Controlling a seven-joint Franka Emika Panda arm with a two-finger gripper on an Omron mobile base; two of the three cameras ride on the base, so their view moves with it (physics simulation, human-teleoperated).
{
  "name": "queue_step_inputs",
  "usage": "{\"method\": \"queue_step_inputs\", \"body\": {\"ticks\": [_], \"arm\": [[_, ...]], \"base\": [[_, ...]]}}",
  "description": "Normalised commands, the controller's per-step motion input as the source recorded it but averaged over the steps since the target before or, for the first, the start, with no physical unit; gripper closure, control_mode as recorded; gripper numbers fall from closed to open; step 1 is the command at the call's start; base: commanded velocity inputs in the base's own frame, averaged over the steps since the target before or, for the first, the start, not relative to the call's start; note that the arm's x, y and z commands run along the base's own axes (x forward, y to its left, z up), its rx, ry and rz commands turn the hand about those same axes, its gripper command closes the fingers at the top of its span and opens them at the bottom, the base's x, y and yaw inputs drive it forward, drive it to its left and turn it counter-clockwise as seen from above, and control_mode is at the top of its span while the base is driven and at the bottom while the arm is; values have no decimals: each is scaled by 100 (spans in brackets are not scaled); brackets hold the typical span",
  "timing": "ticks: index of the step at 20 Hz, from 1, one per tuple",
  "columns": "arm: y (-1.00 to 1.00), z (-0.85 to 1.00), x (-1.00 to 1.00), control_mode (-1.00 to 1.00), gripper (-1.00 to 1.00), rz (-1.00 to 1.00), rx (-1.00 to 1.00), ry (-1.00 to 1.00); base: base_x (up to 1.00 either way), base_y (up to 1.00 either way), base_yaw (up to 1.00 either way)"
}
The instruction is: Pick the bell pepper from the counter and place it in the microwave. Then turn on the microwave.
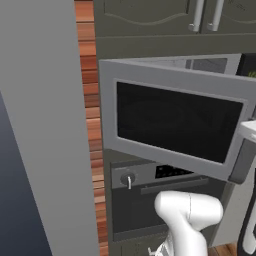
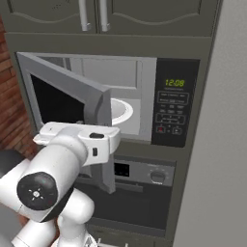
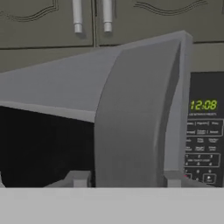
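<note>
**Microwave door ajar, robot hand at its edge**

Between a tall pale grey panel on one side and a strip of red brick wall (image 1: 90, 100) on the other stands a column of dark grey-green cabinets. Set into that column is the microwave (image 2: 144, 72), a silver-grey box with its door (image 1: 175, 120) swung partly outward; the door has a large dark glass window. Inside the cavity, seen from the right base view, a white round plate (image 2: 121, 112) lies on the floor of the microwave, and no food is visible on the part of it that shows. To the right of the cavity is a black keypad panel (image 2: 173, 108) showing green digits. Below the microwave sits an oven (image 1: 150, 200) with a knob and a dark handle bar. Above, two silver handles (image 2: 91, 14) hang on the upper cupboard doors.

The white robot arm (image 2: 58, 169) reaches up to the free edge of the door. In the hand view the pincer (image 3: 127, 180) stands with its two fingertips (image 3: 78, 179) apart, either side of the door's thick grey edge; whether they press on it cannot be told.
</note>
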Motion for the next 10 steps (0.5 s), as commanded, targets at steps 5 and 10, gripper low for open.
{"method": "queue_step_inputs", "body": {"ticks": [5, 10], "arm": [[37, 0, -32, -100, 100, 7, -6, -3], [41, 0, -37, -100, 100, 9, -7, -5]], "base": [[0, 0, 0], [0, 0, 0]]}}
